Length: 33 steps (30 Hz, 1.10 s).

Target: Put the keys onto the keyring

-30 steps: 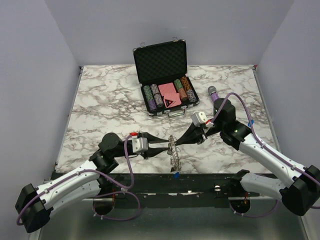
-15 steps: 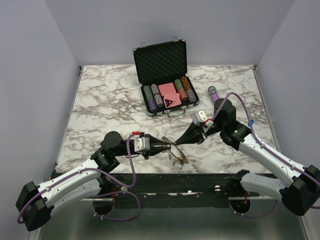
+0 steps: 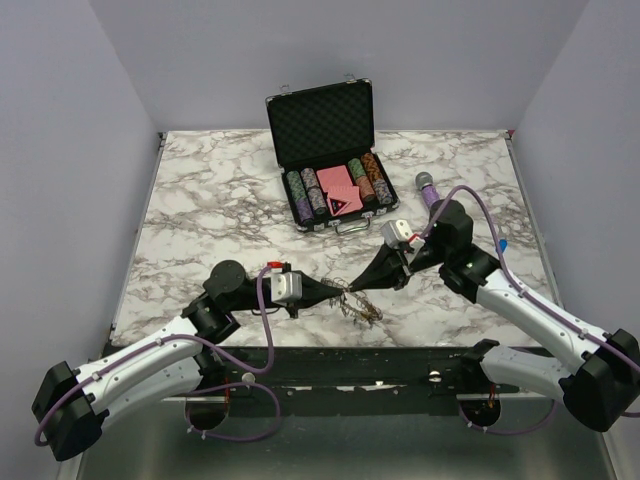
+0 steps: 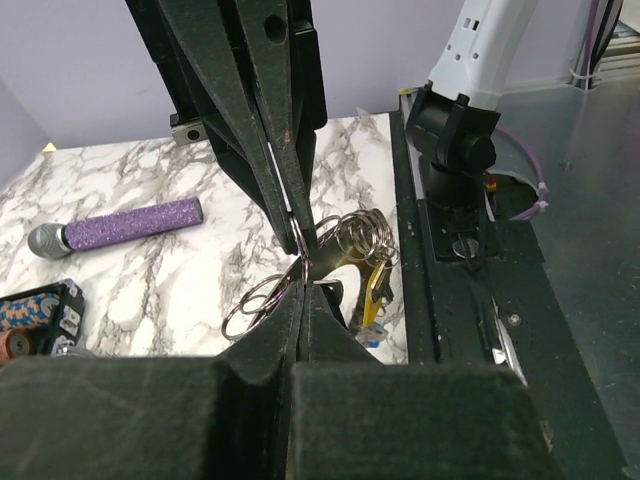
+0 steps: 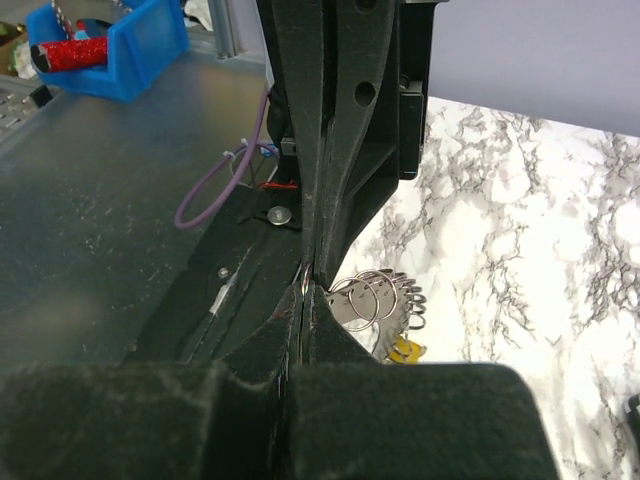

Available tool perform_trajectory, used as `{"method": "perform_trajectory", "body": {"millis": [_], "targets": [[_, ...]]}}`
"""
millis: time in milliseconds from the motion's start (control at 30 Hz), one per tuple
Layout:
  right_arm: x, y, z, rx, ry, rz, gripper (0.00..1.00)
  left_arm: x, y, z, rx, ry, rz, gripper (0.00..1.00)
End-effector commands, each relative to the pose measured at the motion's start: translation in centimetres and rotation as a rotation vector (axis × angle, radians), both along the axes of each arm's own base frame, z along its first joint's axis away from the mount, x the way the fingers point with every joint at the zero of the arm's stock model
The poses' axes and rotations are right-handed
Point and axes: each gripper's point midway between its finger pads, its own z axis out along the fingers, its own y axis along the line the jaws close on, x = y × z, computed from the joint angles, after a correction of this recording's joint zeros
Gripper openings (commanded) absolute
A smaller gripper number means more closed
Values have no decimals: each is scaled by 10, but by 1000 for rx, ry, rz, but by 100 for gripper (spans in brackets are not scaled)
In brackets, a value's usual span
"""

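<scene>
Our left gripper (image 3: 340, 293) and right gripper (image 3: 352, 290) meet tip to tip, each clamped tight on the one keyring (image 3: 362, 312); we count one yellow key (image 4: 378, 285) among its loops.

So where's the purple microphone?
In the top view, the microphone lies on the table's right side, just right of the chip case, behind the right arm.

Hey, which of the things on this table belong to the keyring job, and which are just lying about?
Part of the job:
keyring, pinched between the left fingers and the right fingers
yellow-headed key by it

Just lying about:
open poker chip case
purple microphone
</scene>
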Motion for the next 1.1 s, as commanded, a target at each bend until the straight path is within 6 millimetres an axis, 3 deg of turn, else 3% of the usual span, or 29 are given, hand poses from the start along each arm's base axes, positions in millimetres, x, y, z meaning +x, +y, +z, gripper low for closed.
{"method": "perform_trajectory", "body": {"millis": [0, 367, 1067], "targets": [[0, 2, 14, 46, -14, -14, 0, 2, 0, 4, 17, 30, 20, 0], [2, 4, 21, 61, 91, -52, 0, 13, 2, -8, 38, 78, 106, 0], [29, 12, 19, 52, 262, -234, 0, 22, -3, -3, 1, 120, 173, 0]]}}
